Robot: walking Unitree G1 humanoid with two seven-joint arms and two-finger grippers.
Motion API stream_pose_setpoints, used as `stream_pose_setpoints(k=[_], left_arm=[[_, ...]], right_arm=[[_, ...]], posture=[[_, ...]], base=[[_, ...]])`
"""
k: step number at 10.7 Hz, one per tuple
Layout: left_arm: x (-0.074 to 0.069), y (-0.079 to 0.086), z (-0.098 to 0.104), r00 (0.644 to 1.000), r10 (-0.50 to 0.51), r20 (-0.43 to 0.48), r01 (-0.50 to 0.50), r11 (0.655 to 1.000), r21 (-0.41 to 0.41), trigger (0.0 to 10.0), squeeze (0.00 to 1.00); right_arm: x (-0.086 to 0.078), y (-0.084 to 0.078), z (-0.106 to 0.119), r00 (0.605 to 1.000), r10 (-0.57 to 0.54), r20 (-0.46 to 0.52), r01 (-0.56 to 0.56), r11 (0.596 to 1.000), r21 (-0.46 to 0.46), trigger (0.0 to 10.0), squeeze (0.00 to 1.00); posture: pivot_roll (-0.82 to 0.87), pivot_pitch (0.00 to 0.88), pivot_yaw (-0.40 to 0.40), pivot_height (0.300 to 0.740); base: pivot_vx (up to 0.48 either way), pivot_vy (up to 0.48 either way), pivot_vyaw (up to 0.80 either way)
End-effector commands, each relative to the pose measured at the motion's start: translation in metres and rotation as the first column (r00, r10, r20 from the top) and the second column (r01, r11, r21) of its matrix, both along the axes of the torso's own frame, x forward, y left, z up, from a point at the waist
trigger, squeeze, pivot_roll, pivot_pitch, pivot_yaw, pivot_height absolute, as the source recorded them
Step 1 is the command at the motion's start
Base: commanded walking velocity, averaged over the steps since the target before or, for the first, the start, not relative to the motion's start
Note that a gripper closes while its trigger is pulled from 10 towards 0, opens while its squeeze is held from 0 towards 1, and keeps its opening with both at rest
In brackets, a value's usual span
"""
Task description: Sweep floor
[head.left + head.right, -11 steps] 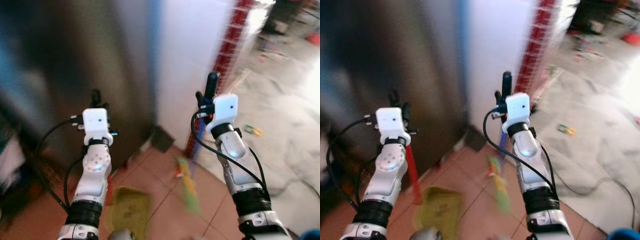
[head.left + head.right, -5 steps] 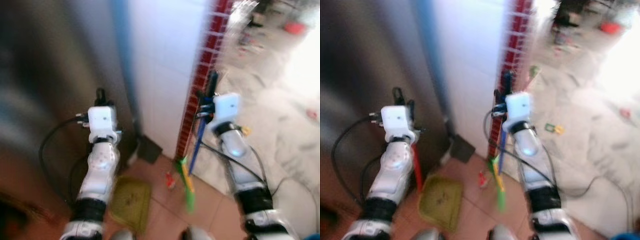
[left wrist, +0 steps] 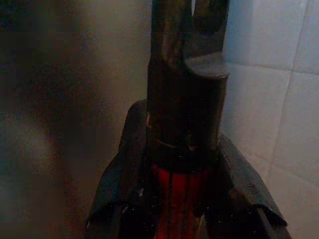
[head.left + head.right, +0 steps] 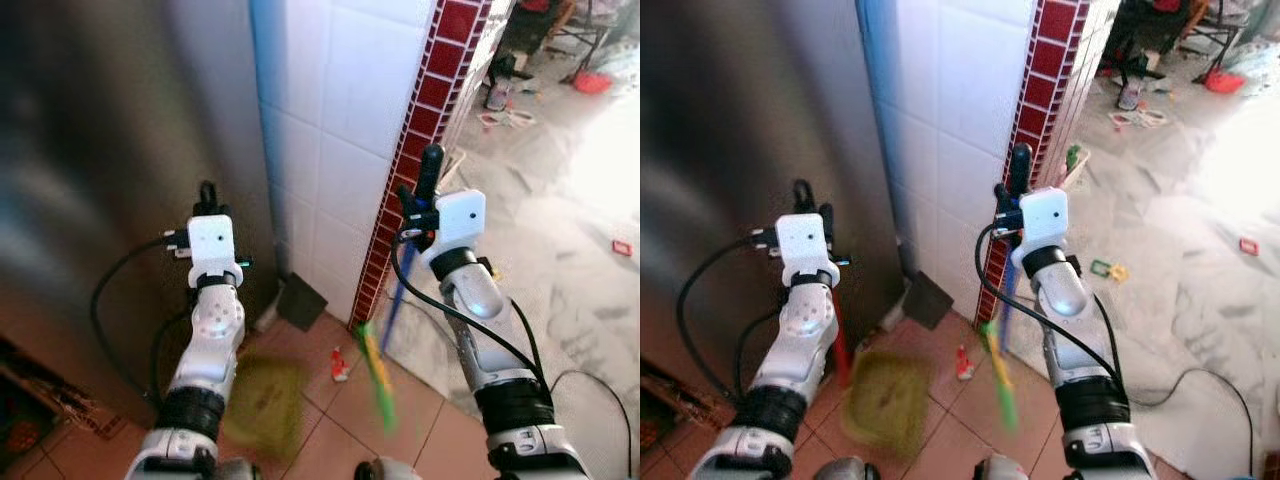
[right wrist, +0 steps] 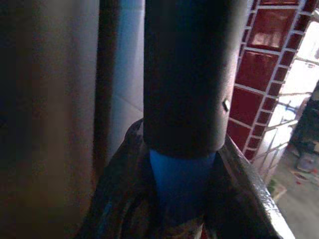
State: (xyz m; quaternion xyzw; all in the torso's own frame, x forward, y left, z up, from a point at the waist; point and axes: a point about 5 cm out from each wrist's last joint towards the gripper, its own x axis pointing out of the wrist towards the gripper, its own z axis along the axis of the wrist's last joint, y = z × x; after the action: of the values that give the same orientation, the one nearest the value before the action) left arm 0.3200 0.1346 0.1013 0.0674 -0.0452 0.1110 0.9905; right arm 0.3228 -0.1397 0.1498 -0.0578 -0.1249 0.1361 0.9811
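Sharpening since earlier, head views show the right gripper (image 4: 425, 190) clamped on the blue broom (image 4: 1002, 318), handle upright, bristles floorward (blurred). Left wrist: left gripper (image 3: 185, 119) clamped on the red-handled dustpan (image 4: 883, 402), pan on floor.

The whole view is sharper and swung to the right compared with a second ago, a camera shift. The white tiled wall (image 4: 330, 150) and red brick pillar (image 4: 425, 120) now stand straight ahead of the right pincer. The green broom head (image 4: 1000, 385) below the right pincer (image 4: 420, 195) appears less smeared, and the yellow-green dustpan (image 4: 885, 400) sits a little higher beneath the left pincer (image 4: 812, 212).
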Motion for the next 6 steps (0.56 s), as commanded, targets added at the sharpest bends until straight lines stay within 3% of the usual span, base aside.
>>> stream_pose_setpoints(k=[1,2,4,6], left_arm=[[0.007,-0.004,0.018,0.993,0.005,0.115,-0.009,0.999,0.034,10.0,0.0],[0.008,0.0,0.015,0.994,0.044,0.102,-0.05,0.997,0.055,10.0,0.0],[0.01,-0.003,0.008,0.994,0.034,0.102,-0.038,0.999,0.039,10.0,0.0],[0.019,-0.028,0.004,0.995,0.0,0.101,-0.001,1.0,0.01,10.0,0.0]], right_arm=[[-0.002,0.007,0.02,0.996,0.047,0.078,-0.046,0.999,-0.014,10.0,0.0],[-0.006,0.012,0.022,0.994,0.074,0.085,-0.073,0.997,-0.016,10.0,0.0],[-0.013,0.018,0.02,0.99,0.105,0.09,-0.105,0.994,0.0,10.0,0.0],[-0.018,0.026,0.009,0.982,0.188,0.022,-0.189,0.98,0.058,10.0,0.0]], posture=[[-0.02,0.095,-0.011,0.74],[-0.03,0.111,-0.003,0.74],[-0.06,0.108,0.001,0.74],[-0.11,0.099,-0.014,0.74]], base=[[0.0,0.0,0.0],[0.0,0.0,0.0],[0.0,0.0,0.0],[0.0,0.0,0.0]])
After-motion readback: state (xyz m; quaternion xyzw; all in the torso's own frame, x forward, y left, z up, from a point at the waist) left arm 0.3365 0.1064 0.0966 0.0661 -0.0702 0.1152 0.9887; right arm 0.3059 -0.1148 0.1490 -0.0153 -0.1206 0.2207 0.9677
